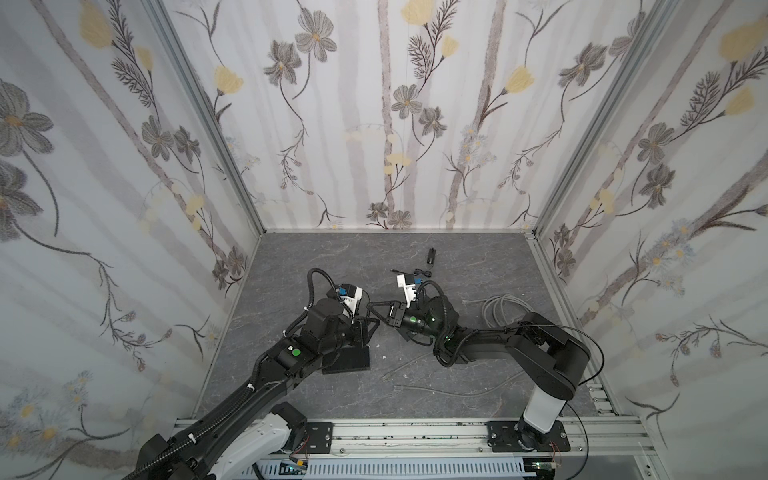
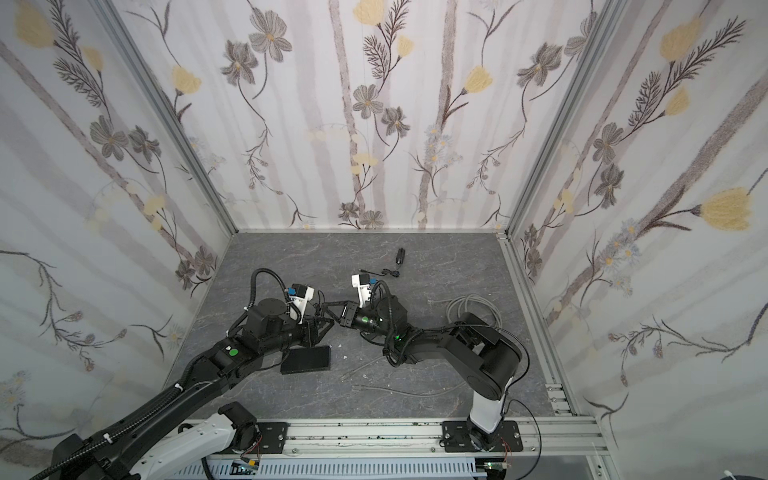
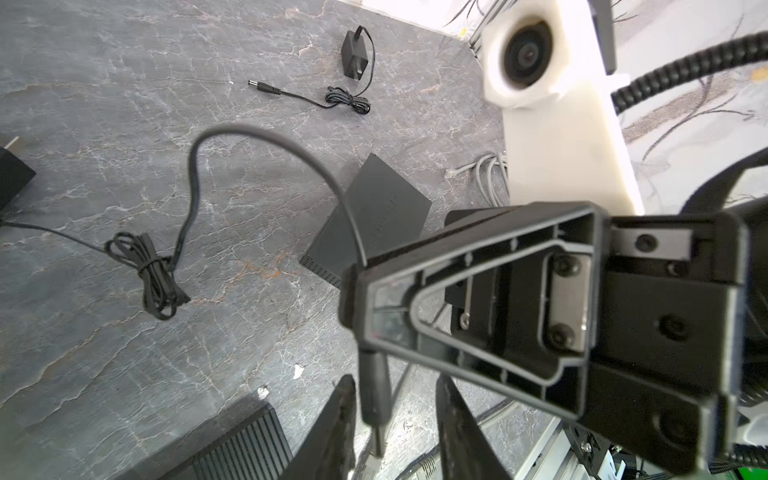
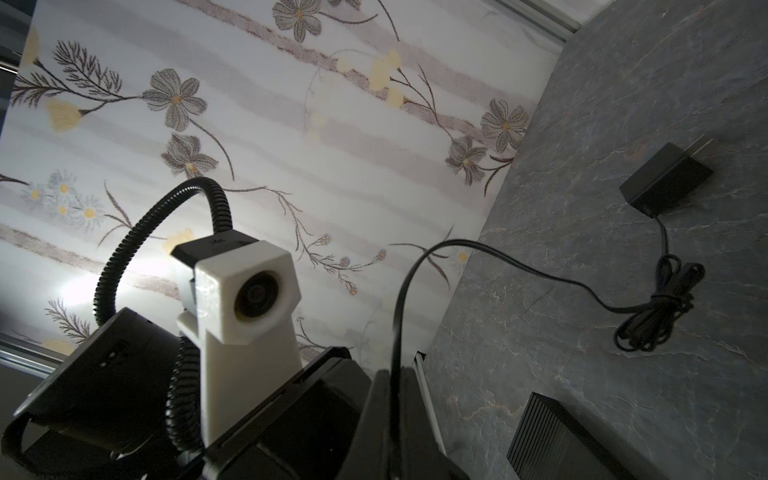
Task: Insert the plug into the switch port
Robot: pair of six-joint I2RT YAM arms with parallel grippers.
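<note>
Handing over the plug [image 3: 374,395], it seems, the right gripper [image 3: 353,299] pinches its cord [image 3: 195,174] so it hangs just below that gripper, between the left gripper's [image 3: 397,415] spread fingers [image 3: 340,419], which next must close squarely before seeking the port.

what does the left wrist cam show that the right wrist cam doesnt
Only the left wrist view: the plug hanging from the right gripper between the left gripper's fingers, a spare adapter and grey cables. Only the right wrist view: the left arm's white camera. Both: the tied cord bundle on the grey table.
</note>
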